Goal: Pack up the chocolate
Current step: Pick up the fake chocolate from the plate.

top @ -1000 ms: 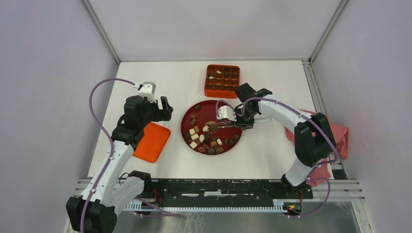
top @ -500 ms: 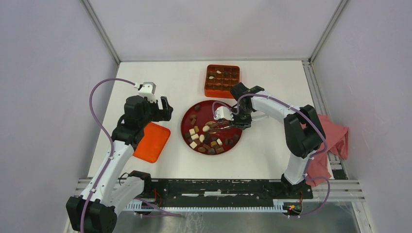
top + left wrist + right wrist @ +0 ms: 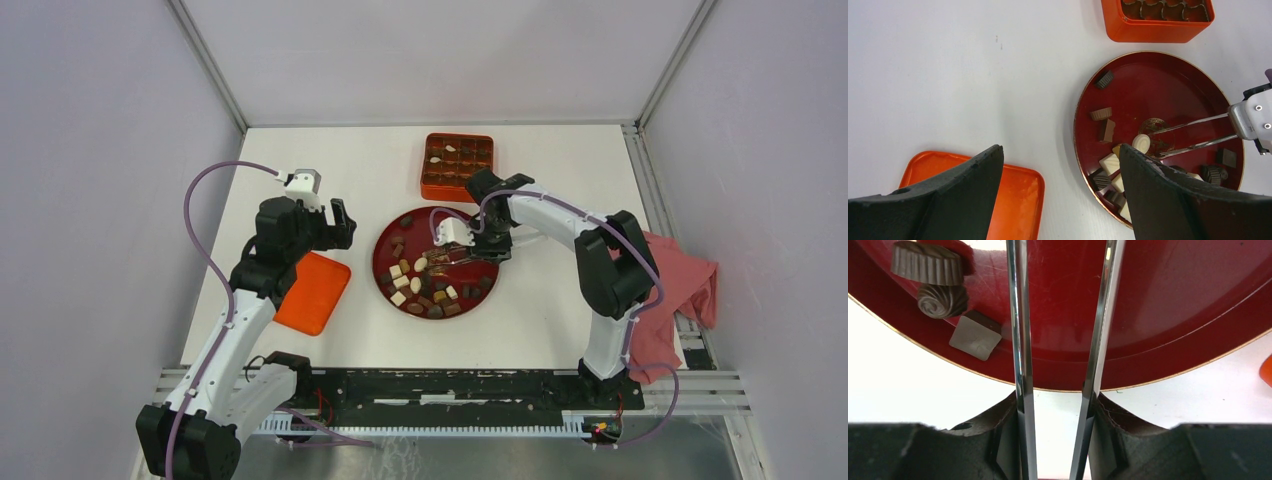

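Two jaws of left gripper [image 3: 1060, 150] stood wide apart, empty, orange lid [image 3: 1013, 190] under the left one. Ahead-right of them, chocolate [image 3: 1110, 162] lay scattered on red plate [image 3: 1158, 75]. Right gripper [image 3: 1055, 410] clamped tweezers [image 3: 1017, 315], prongs apart, cream oval piece [image 3: 1141, 142] just off their tips.

No lettering, brand or number can be read anywhere; the round tan emblem [image 3: 1156, 136] in the middle of the red plate [image 3: 1168, 77] is too blurred to read.
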### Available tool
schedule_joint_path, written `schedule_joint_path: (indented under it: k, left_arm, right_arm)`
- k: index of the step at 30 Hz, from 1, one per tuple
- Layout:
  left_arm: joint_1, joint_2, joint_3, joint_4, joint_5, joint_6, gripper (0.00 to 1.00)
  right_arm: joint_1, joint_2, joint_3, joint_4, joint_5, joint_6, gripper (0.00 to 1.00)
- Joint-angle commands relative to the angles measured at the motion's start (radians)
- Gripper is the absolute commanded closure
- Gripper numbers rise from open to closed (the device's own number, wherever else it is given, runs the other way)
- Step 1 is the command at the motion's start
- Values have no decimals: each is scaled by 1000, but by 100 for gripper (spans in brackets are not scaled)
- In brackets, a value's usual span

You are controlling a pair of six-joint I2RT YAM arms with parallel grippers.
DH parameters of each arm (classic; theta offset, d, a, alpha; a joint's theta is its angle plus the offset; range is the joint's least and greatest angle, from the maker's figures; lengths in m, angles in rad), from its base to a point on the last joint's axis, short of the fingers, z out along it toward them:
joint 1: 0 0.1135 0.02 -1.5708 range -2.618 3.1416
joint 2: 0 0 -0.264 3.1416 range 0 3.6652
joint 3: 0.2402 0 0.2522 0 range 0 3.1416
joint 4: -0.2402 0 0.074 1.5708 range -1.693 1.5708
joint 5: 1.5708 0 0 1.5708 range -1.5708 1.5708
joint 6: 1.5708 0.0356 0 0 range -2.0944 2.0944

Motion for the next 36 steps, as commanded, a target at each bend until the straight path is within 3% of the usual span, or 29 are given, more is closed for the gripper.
schedule_joint_path:
  k: [1,29,32,36]
  left_arm:
    - [4,-6,1,20,13,56,10]
    - [5,-11,0,20,16,55,10]
    - [4,-12,0,20,18,55,10]
    - [5,-10,0,20,17,55,10]
  right_arm:
    - [5,6,59,0,42,-5,54]
    - [75,92,166,-70,61,-17,53]
    - [77,94,167,-77,69,-20,56]
    - [77,89,166,-83,78,-17,67]
